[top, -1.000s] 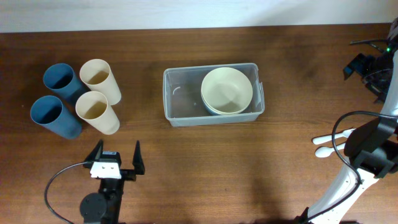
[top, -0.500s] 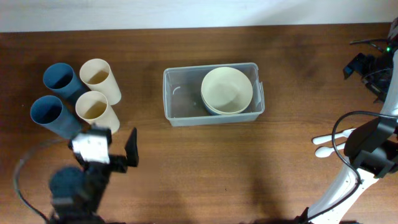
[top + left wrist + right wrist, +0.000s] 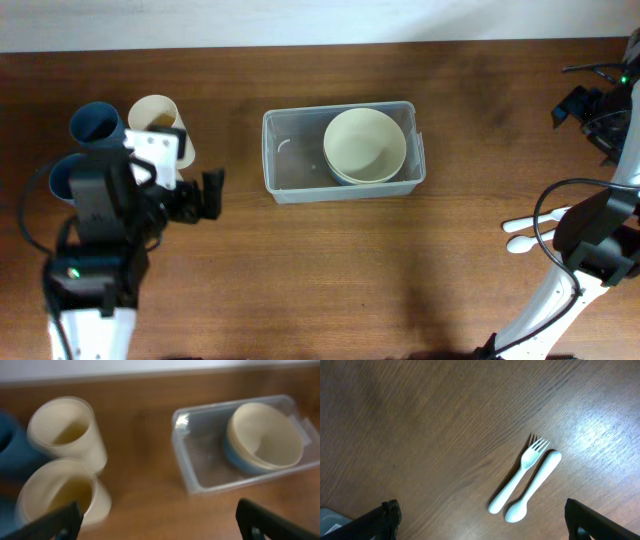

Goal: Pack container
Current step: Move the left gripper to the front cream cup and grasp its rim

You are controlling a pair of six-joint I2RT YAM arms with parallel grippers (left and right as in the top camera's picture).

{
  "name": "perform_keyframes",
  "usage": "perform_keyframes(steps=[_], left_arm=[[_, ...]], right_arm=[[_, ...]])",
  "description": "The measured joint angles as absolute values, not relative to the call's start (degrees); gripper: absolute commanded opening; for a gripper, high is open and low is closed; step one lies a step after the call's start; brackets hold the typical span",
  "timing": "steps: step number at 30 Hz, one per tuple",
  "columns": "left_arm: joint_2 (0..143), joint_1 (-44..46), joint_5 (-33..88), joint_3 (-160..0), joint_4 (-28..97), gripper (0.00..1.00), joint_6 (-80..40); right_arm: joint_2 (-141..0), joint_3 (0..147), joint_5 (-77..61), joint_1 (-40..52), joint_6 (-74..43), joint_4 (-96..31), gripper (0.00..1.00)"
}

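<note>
The clear plastic container point(image 3: 290, 160) sits mid-table, and its right half holds a cream bowl point(image 3: 365, 143) nested in a blue bowl. The left wrist view shows the container point(image 3: 200, 455) and the bowls point(image 3: 265, 435) at upper right. My left gripper point(image 3: 178, 190) is open and empty. It hovers over the near cream cup point(image 3: 60, 495), left of the container, with its left finger in front of that cup. My right gripper point(image 3: 482, 522) is open and empty above bare wood, near a white fork point(image 3: 520, 472) and a white spoon point(image 3: 535, 487).
Two blue cups point(image 3: 95, 125) and a far cream cup point(image 3: 155, 118) stand at the left. The fork and spoon point(image 3: 525, 232) lie side by side at the right beside the right arm point(image 3: 595, 235). Cables and dark gear sit at the far right edge.
My left arm has swung from the table's near edge up to the cups, and it now covers the near cream cup. The right arm, container and cutlery have not moved.
</note>
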State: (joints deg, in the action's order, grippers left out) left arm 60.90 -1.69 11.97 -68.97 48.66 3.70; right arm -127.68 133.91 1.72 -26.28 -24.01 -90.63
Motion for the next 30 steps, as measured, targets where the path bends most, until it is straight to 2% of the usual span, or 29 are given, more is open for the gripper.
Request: perform_keyframes(steps=[4, 7, 30], left_arm=[[69.0, -1.7, 8.4, -83.8, 60.4, 1.0, 3.0], [73.8, -1.7, 7.2, -89.6, 63.4, 1.0, 2.8], [94.8, -1.8, 2.5, -90.5, 66.5, 1.0, 2.5]], right_arm=[[-127.7, 133.9, 1.7, -26.3, -24.0, -90.6, 0.99], [-127.7, 133.9, 1.7, -26.3, -24.0, -90.6, 0.99], [-127.7, 133.9, 1.7, -26.3, -24.0, -90.6, 0.99]])
